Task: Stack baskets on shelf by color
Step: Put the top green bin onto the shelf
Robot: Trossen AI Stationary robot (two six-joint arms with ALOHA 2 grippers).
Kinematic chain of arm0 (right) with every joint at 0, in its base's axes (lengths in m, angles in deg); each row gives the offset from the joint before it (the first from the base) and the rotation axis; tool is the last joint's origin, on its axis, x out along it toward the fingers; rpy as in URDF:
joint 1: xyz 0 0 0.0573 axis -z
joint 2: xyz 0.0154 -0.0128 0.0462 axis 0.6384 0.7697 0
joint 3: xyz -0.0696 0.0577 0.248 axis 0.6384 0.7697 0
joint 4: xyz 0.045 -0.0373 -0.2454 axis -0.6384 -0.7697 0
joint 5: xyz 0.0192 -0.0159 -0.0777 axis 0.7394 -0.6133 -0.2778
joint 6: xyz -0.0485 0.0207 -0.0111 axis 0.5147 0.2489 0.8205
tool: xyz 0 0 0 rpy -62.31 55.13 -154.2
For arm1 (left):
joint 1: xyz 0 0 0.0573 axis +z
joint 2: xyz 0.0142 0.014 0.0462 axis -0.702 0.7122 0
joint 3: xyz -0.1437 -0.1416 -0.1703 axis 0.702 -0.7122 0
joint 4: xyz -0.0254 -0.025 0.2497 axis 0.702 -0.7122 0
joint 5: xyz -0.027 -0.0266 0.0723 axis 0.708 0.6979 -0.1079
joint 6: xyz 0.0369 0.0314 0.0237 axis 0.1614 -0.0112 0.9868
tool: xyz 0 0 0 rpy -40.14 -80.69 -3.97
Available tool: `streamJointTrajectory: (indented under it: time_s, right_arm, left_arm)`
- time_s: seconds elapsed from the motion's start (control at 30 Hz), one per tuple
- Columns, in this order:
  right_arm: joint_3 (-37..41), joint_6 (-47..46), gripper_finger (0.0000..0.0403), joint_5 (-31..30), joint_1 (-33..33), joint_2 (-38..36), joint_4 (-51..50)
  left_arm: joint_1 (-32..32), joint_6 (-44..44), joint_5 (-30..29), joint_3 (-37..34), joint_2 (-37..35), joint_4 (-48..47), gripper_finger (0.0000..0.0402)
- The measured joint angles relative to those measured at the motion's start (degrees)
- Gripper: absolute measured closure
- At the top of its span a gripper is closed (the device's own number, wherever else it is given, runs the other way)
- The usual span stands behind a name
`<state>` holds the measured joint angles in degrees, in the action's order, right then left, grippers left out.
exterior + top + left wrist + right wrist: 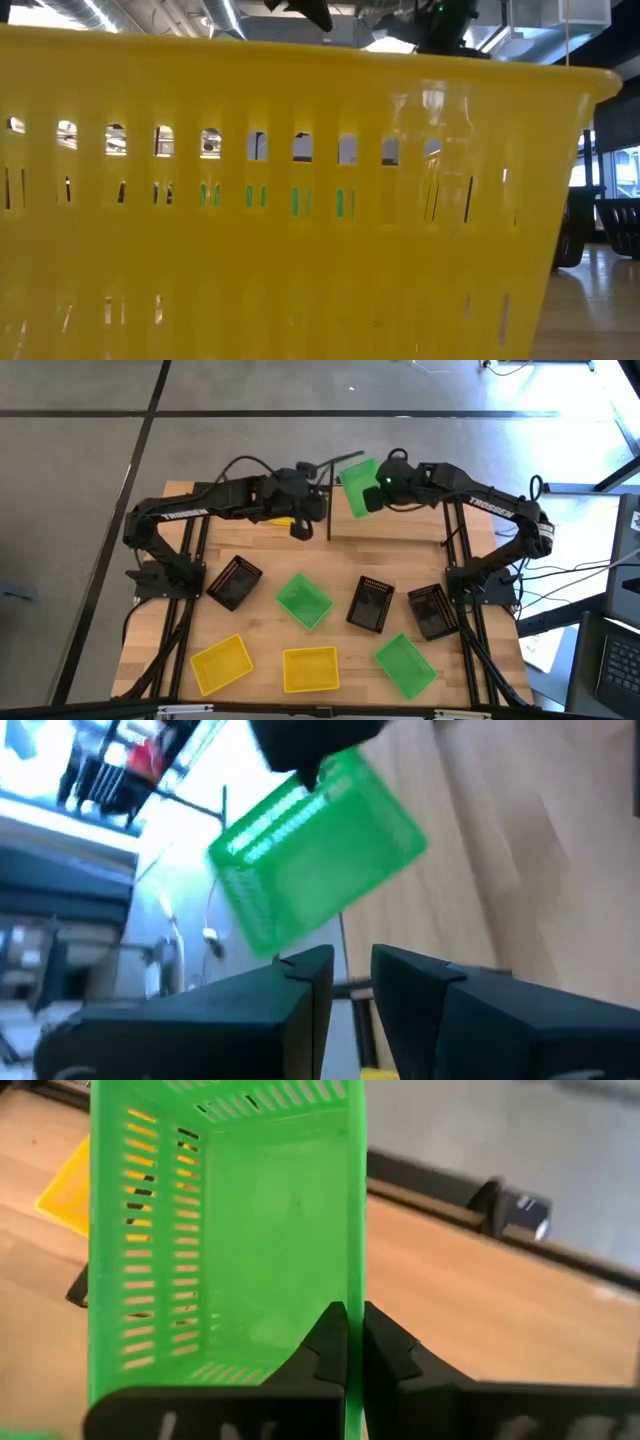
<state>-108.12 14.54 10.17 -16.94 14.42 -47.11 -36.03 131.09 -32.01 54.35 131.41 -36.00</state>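
Left hand (pixel 303 525) hovers narrowly parted, empty, just beside the shelf (pixel 390 530); right hand (pixel 368 497) pinches one wall of a green basket (pixel 357 485), tilted above the shelf. I judge that thin grip could slip, or snag a post. Left hand crowds my approach.

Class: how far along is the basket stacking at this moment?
Done: one yellow basket seems to lie at the shelf, under the left gripper. In hand: the right gripper holds a green basket above the shelf. Left: seven baskets on the table.
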Motion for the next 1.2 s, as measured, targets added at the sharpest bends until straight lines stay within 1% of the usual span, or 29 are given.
streamJointTrajectory:
  time_s: [0.1, 0.17, 0.23, 0.3, 0.37, 0.6, 0.77, 0.9, 1.1, 1.2]
  right_arm:
    - [0.0, -1.1, 0.04, 3.7, 2.4, 1.5, 0.8]
    - [0.0, -1.2, 0.04, 5.2, 3.7, 2.8, 1.0]
    - [0.0, -1.5, 0.04, 7.2, 4.4, 4.4, 1.1]
    - [0.0, -1.4, 0.04, 9.2, 5.3, 6.2, 1.0]
    - [0.0, -1.2, 0.04, 10.5, 5.5, 8.2, 0.9]
    - [0.0, -1.2, 0.04, 12.0, 6.6, 14.6, 1.1]
    - [0.0, -2.1, 0.04, 12.4, 7.9, 17.3, 2.1]
    - [0.0, -2.8, 0.04, 14.7, 8.4, 19.1, 3.4]
    - [0.0, -2.7, 0.0399, 14.5, 8.4, 21.5, 6.7]
    - [0.0, -2.5, 0.0389, 13.9, 8.4, 22.6, 7.0]
  left_arm:
    - [0.2, -3.1, -1.8, 0.0, -1.5, -2.3, 0.0335]
    - [0.2, -4.4, -3.0, 0.1, -2.1, -1.5, 0.0335]
    - [0.4, -5.2, -3.0, -0.1, -3.4, -4.4, 0.0335]
    - [0.4, -5.4, -3.1, 0.2, -3.7, -3.1, 0.0335]
    - [0.4, -6.3, -3.1, -0.1, -4.3, -5.3, 0.0335]
    - [0.4, -6.7, -3.0, 0.0, -4.9, -5.3, 0.0335]
    - [0.4, -6.4, -3.0, 0.0, -4.9, -5.5, 0.0335]
    - [0.4, -6.2, -3.0, 0.0, -4.9, -5.5, 0.0335]
    - [0.4, -6.1, -3.0, 0.0, -4.9, -6.7, 0.0335]
    - [0.4, -6.1, -3.0, 0.0, -4.9, -7.1, 0.0335]
